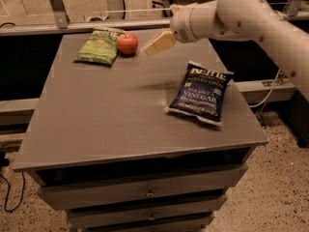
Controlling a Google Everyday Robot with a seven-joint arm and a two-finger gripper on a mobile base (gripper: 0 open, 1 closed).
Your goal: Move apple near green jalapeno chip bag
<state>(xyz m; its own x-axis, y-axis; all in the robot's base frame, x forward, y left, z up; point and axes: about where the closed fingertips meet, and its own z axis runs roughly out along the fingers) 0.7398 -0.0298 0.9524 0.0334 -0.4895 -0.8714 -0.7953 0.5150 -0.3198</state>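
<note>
Apple: the apple (127,43) sits on the far left part of the worktop (106,110), stem up, against the right edge of the green bag (98,46). I cannot tell whether they touch or are just beside each other.
Why there: the task asks for apple near bag, and that closeness looks met, so I judge the placing done.
Green bag: lies flat with its pale top band toward the far edge. Its print is too small to read.
Gripper: the gripper (158,43) hangs above the worktop just right of the apple, clear of it and holding nothing. Whether it is spread or pressed together cannot be told.
Why held so: angled toward the apple but apart from it, which suits a let-go.
Blue bag: the blue bag (199,93) lies flat, well apart, near the right edge. It reads "VINEGAR" in large letters, with "SEA SALT" above and what looks like "Kettle" at the top.
Below: drawers (149,192).
</note>
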